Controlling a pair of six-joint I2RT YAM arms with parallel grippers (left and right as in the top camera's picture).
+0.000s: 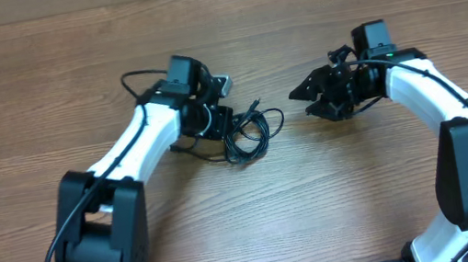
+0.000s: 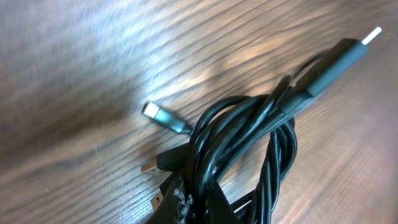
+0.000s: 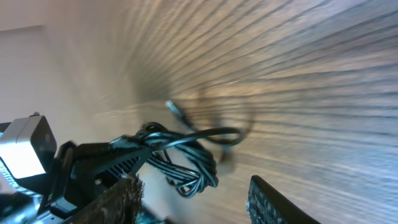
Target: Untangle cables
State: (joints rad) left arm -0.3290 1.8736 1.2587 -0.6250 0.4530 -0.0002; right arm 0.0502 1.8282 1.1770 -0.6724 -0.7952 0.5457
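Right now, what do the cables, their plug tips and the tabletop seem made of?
The thin black tangled cables: glossy rubbery or plastic jacket, judging by soft highlights. Their silver plug tip: bright, probably metal. The brown table: wood-grain, semi-gloss; real wood or laminate, unclear.

Past the two dark fingers of my right hand, spread apart and empty, I see the brown wood-grain surface, where my black left hand pinches a loose tangle of thin black cables, one silver-tipped plug poking out.
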